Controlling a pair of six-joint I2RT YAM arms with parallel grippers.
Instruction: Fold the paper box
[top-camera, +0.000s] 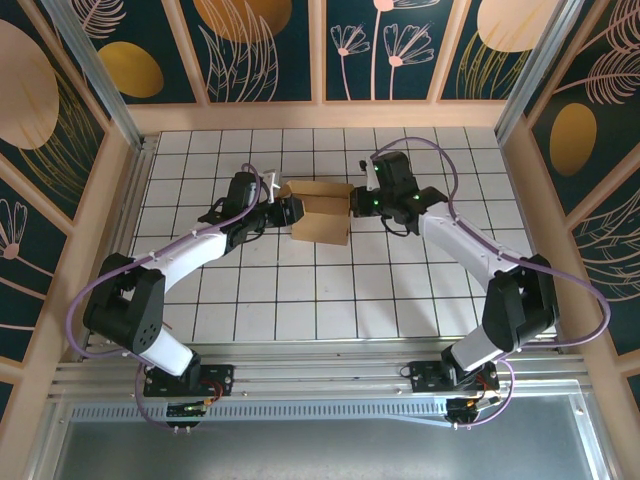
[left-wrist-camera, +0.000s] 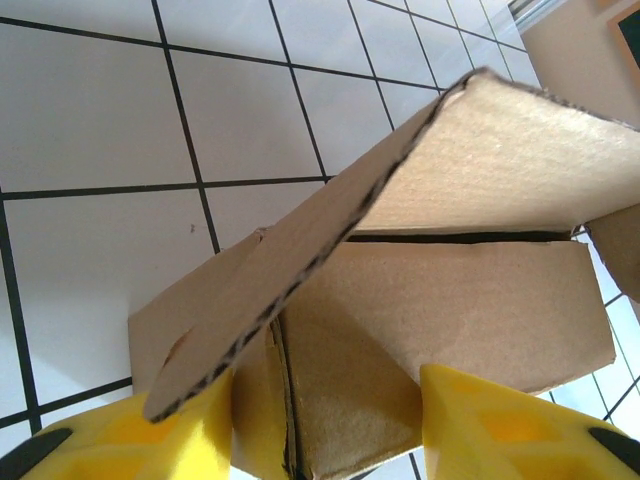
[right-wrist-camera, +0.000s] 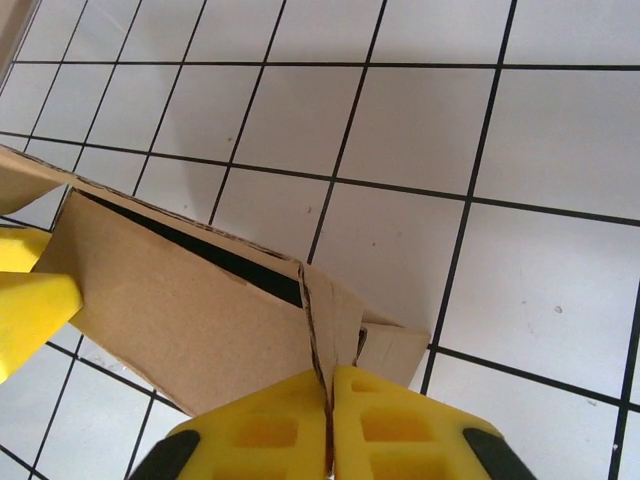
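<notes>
Paper box (top-camera: 322, 215) lies between tools: right tool (right-wrist-camera: 328, 388) pinches its corner, left tool (left-wrist-camera: 320, 395) spread around its end.

Robot test cell, lab setting: white gridded tabletop (top-camera: 330, 290), aluminium mounting rails (top-camera: 320, 375) at near edge, wood-framed wall panels (top-camera: 265, 45) with printed botanical patterns left, far, right.

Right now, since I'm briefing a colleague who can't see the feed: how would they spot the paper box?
Start at the white tiled table. Between the left claw and the right claw, toward the far side, sits the paper box. It is the one plain brown cardboard thing, half folded, one flap raised.
</notes>
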